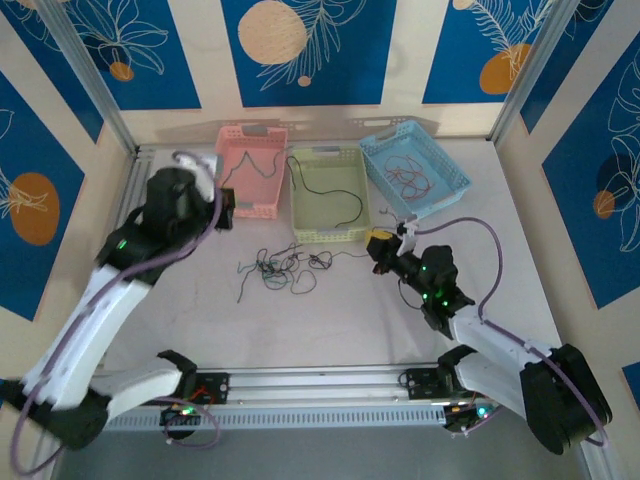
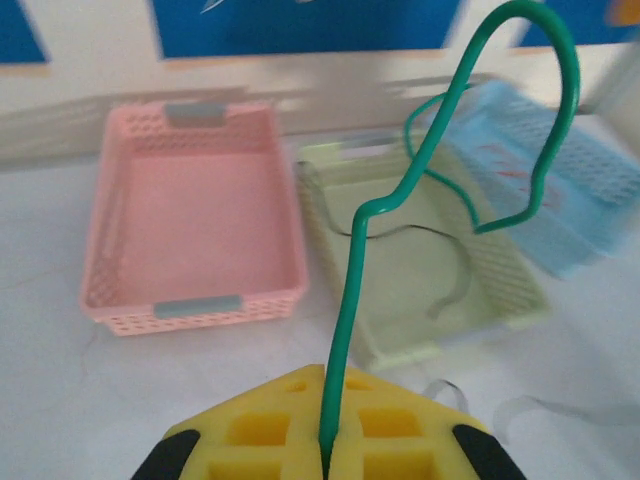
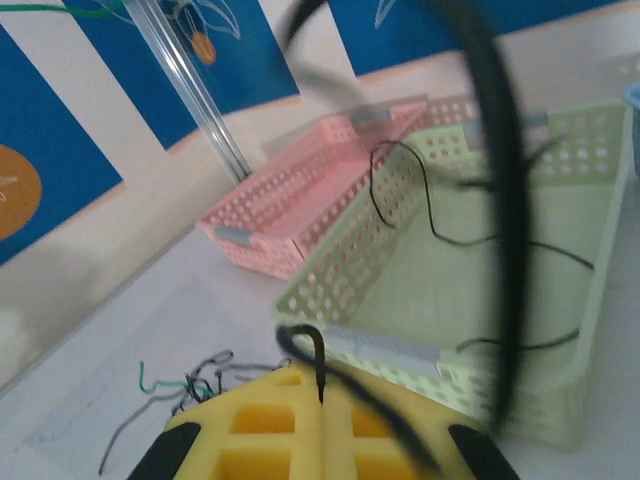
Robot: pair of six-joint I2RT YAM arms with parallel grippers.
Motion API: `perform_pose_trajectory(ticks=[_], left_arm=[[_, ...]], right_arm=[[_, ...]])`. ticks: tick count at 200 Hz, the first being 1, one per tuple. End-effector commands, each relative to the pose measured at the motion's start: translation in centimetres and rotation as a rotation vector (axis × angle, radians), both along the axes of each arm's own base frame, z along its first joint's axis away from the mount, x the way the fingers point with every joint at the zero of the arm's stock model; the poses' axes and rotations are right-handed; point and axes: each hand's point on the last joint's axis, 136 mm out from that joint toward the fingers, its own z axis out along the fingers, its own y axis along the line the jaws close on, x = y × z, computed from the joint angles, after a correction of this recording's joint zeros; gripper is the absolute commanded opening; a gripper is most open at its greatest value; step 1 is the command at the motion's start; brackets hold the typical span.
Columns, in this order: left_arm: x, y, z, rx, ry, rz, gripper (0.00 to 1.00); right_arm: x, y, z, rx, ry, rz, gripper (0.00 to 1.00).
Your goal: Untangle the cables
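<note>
White surface and blue leaf-patterned wall panels are seen from above. Near the middle of the surface a small knotted clump of thin black and green curly cables (image 1: 280, 270) is laid, in front of three baskets and between the two arms.

A single thin green wire (image 2: 350, 300) is clamped between the yellow foam pads of the left hand (image 2: 325, 440), which is closed on it. From the pads the wire is carried upward in bends and loops. That hand is held at the near side of a pink perforated plastic basket (image 1: 250, 132).

A thin black wire (image 3: 505, 250) is pinched by the right hand (image 3: 320, 420), its pads pressed together on it. This hand is placed to the right of the clump, by the front right corner of a pale green perforated plastic basket (image 1: 330, 237). A loose black strand (image 1: 345, 200) is laid inside that basket.

Reddish-brown curly strands (image 1: 410, 175) are gathered in a light blue perforated plastic basket (image 1: 374, 166) at the far right.
</note>
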Motion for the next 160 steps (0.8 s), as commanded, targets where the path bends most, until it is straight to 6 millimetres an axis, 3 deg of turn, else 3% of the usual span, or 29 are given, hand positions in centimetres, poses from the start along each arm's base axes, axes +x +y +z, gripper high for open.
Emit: perform_pose_trajectory(ticks=[1, 33, 73, 120, 160], left_arm=[[6.0, 1.9, -1.2, -0.028, -0.012, 0.114, 0.0], [13.6, 3.6, -5.6, -0.023, 0.046, 0.189, 0.0], [20.0, 4.4, -9.5, -0.051, 0.122, 0.209, 0.0], [24.8, 4.1, -14.6, -0.04, 0.19, 0.19, 0.0], [26.5, 3.3, -19.6, -0.017, 0.225, 0.13, 0.0]], right_arm=[[-0.1, -0.8, -2.0, -0.052, 0.038, -0.042, 0.0], [0.1, -1.2, -2.6, -0.037, 0.051, -0.057, 0.0], [0.1, -1.4, -2.7, -0.032, 0.054, -0.063, 0.0], [0.3, -1.5, -2.7, -0.028, 0.061, -0.067, 0.0], [0.4, -1.6, -2.8, -0.025, 0.067, -0.07, 0.0]])
